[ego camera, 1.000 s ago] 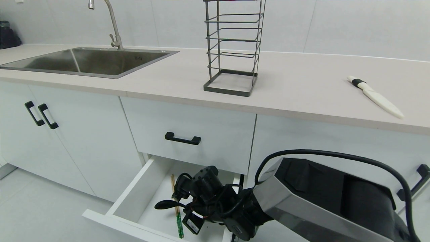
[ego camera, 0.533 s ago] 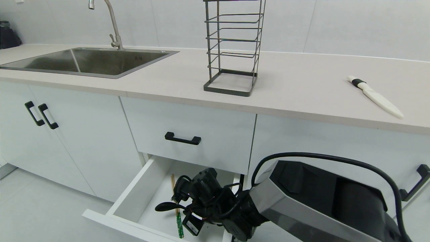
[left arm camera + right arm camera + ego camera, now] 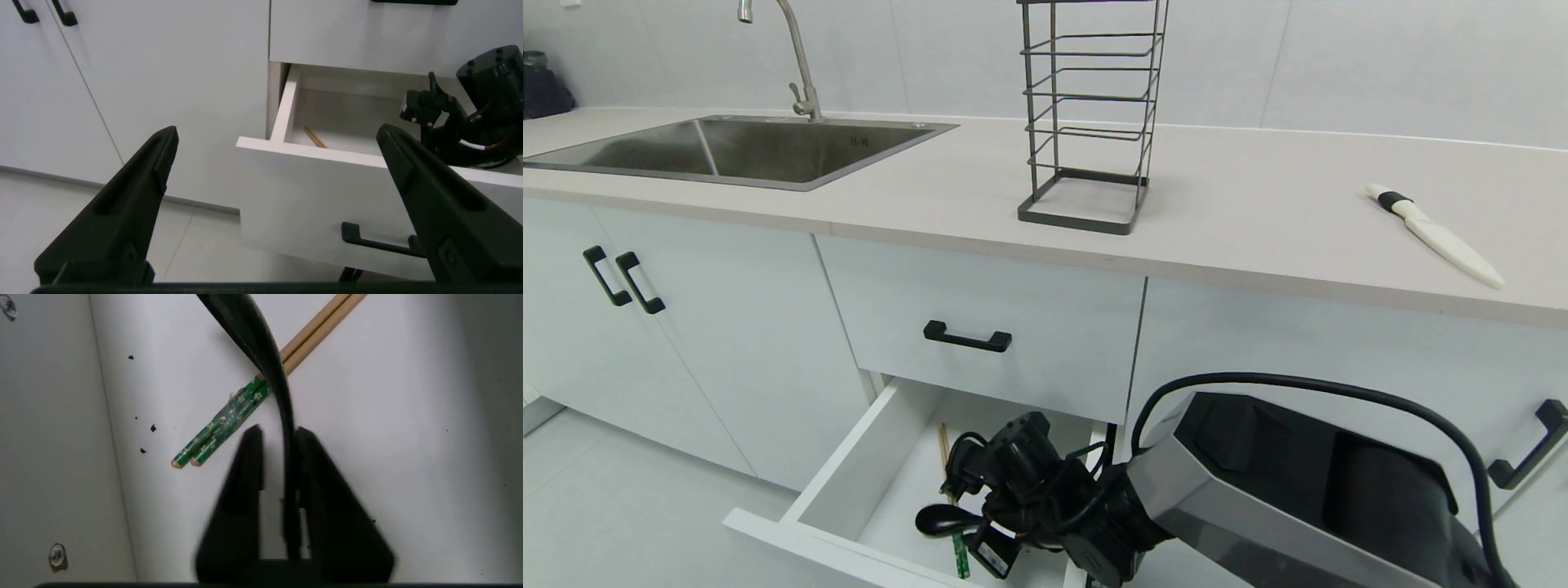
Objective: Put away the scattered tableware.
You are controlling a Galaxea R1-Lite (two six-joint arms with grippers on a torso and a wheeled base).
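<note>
Right gripper point(image 3: 278, 441) opens around the spoon point(image 3: 939, 518) handle, bowl toward nine o'clock, low in the open drawer point(image 3: 837, 482) across the chopsticks point(image 3: 221, 429), evidently for release; left gripper point(image 3: 278, 139) gapes empty

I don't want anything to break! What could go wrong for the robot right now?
1. The right hand pinches the black spoon by its thin handle above the open drawer; it might slip and drop crookedly.
2. The spoon lies across the chopsticks, so nudging it could knock them.
3. The knife lies near the counter's front edge; a clumsy grab might push it off.
</note>
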